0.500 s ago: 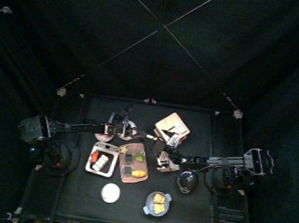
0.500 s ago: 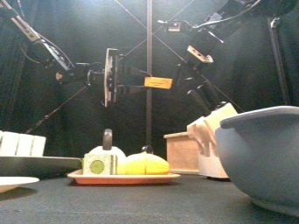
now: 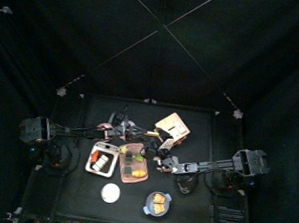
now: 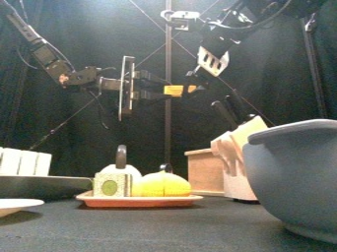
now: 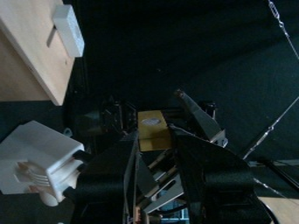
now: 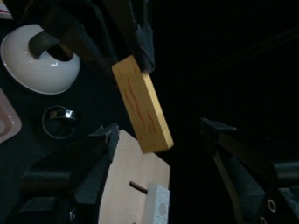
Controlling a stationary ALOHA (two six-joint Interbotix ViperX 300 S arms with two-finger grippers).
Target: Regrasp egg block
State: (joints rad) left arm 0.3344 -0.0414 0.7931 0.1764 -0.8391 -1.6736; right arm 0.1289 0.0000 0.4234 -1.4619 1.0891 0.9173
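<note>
hanging in mid-air above the black table (image 3: 70, 191), the egg block (image 4: 178, 92), a thin yellowish-tan slab, sits pinched at one end between the jaws of the left gripper (image 6: 131, 48); the jaws are partly closed around it, and the right wrist view shows them clamped on the slab's end. the left wrist view shows the same block (image 5: 152, 129) edge-on between its own jaws. the right gripper (image 6: 163, 144) stands wide open and holds nothing; its two fingers flank the free end of the block with clear gaps on both sides.

the table is small and dark, fenced all round by black curtains (image 3: 37, 62), with thin crossing lines running overhead in the top view. on the surface near the front sits a pinkish tray (image 4: 138, 200) carrying a pale green block (image 4: 116, 182) and a yellow rounded piece (image 4: 164, 184). to the right of it stand a pale wooden box (image 4: 208, 169) and a white moulded piece (image 4: 238, 157), and a large grey-blue bowl (image 4: 297, 172) fills the near right corner. at the near left edge are a white plate (image 4: 16, 207) and a white slatted object (image 4: 19, 161). from above, a white round dish (image 3: 110, 192) lies near the front, and a light wooden board (image 3: 175, 124) lies toward the far side.
</note>
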